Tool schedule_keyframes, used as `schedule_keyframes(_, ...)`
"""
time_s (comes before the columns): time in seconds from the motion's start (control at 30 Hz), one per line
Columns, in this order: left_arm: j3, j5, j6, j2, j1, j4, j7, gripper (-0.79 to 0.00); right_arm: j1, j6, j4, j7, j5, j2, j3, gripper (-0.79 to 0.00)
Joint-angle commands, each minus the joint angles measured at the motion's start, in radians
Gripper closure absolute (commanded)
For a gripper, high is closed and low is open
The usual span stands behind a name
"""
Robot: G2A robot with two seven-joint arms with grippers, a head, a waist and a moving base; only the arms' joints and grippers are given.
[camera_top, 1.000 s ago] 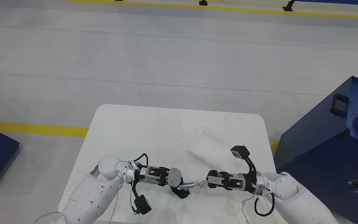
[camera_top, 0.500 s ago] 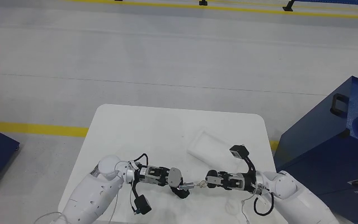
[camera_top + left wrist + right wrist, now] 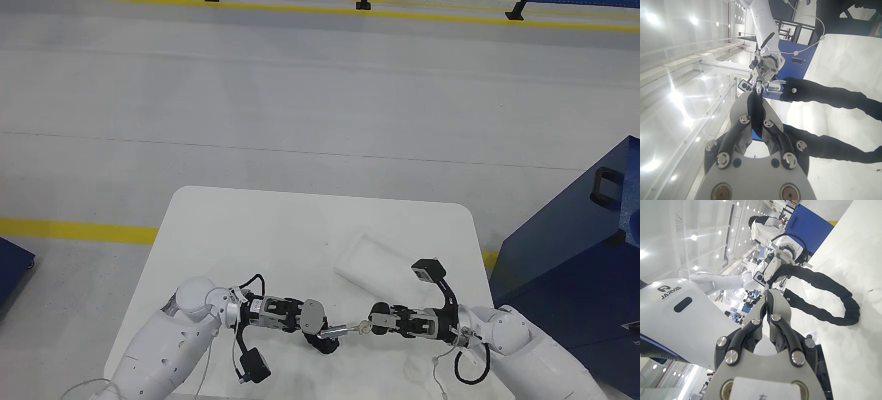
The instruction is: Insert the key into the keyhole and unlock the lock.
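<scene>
White table (image 3: 250, 230), both arms meeting low over its near side. A white tray (image 3: 372, 262) sits on it just beyond them.

The task's thing is a cable lock (image 3: 851, 311): a black fabric-sleeved loop. Its far bend hangs above the table and both ends are lifted up between the grippers.

Left gripper (image 3: 756, 100): fingers clamped on the black sleeve right behind the chrome lock head (image 3: 775, 86).

Right gripper (image 3: 766, 296) faces it nose to nose. Its fingers are pressed tight on something thin, which I take to be the key (image 3: 766, 290). It's too small to see whether the blade is in the keyhole, or how deep.

Looks like the insert/turn stage.

Risks:
- The left hold is on soft sleeve, not metal. The head can twist or sag under key torque, so the turn goes into the fabric instead of the cylinder.
- The pinch on the key is thin. It can slip or rotate in the pads, and the key drops to the table.
- The arms aren't quite in line. That puts side load on the blade, and it jams or bends.
- The slack loop hanging below could tug the head off axis.
</scene>
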Motion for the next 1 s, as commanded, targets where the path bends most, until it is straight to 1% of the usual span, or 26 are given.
schedule_keyframes(0.0, 0.0, 0.0, 0.0, 0.0, 0.0, 0.0, 0.0, 0.0, -0.002, -0.001, -0.002, -0.001, 0.002, 0.002, -0.001, 0.0)
schedule_keyframes(0.97, 0.0, 0.0, 0.0, 0.0, 0.0, 0.0, 0.0, 0.0, -0.013, -0.025, 0.007, -0.025, 0.026, 0.024, -0.018, 0.0)
